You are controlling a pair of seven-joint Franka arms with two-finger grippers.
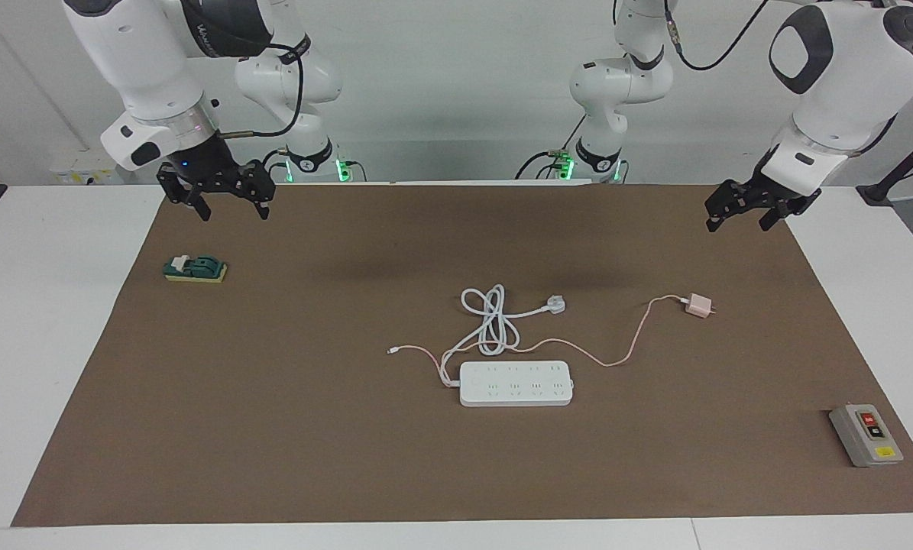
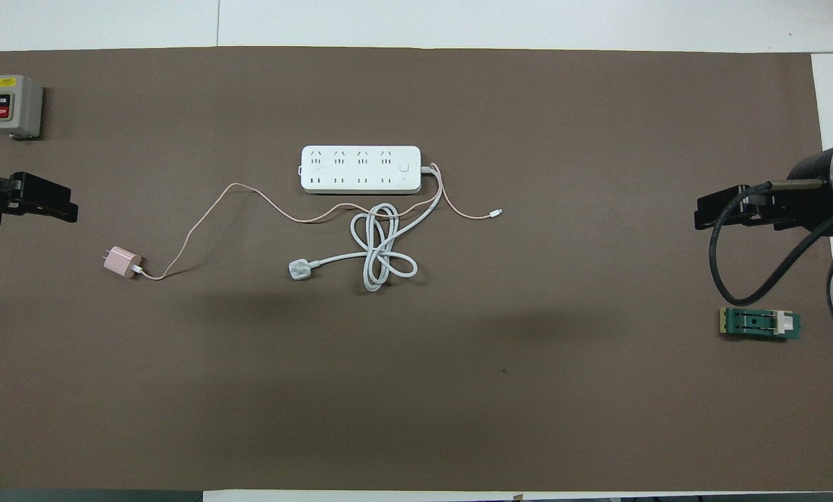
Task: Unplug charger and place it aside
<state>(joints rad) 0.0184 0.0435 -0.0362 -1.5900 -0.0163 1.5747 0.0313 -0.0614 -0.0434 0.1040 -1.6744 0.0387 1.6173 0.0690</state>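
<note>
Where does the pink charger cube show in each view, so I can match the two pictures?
Facing view: the charger lies unplugged on the brown mat toward the left arm's end, nearer the robots than the power strip.
Overhead view: the charger lies low beside the strip, at the same end.
Shared landmark: the grey on/off switch box at that end.

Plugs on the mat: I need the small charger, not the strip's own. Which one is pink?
The charger, a pink cube toward the left arm's end; the white three-pin plug lies beside the coiled cord.
</note>
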